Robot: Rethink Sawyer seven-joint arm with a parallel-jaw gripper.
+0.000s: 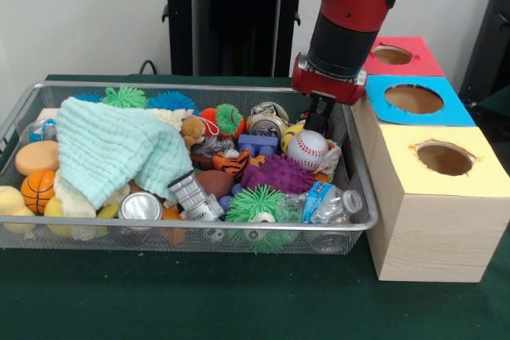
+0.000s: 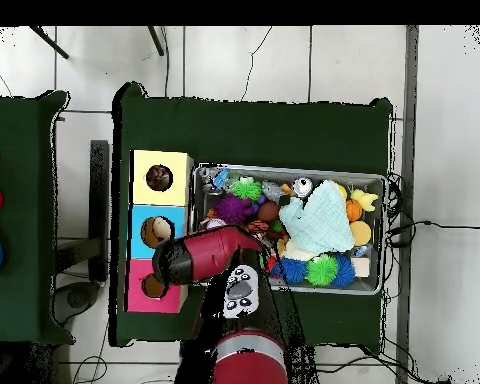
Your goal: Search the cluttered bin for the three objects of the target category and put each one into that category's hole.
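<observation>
A wire mesh bin (image 1: 48, 232) (image 2: 385, 232) holds a heap of small things. My gripper (image 1: 317, 121) hangs low over the bin's right end, just above and behind a white baseball (image 1: 307, 149). Nothing visible hangs from it. Next to the baseball lie a purple spiky ball (image 1: 279, 173), a blue brick (image 1: 257, 145), a striped tiger toy (image 1: 232, 163) and a crumpled water bottle (image 1: 331, 201). A mint cloth (image 1: 111, 153) (image 2: 320, 222) covers the bin's left middle. In the overhead view the arm (image 2: 206, 255) hides the gripper.
Right of the bin stands a wooden box with a yellow hole (image 1: 445, 158) (image 2: 159, 178), a blue hole (image 1: 413, 99) (image 2: 156, 230) and a red hole (image 1: 392, 55) (image 2: 152, 287). A silver can (image 1: 139, 206), a small basketball (image 1: 37, 189) and green spiky balls (image 1: 255, 203) also lie in the bin.
</observation>
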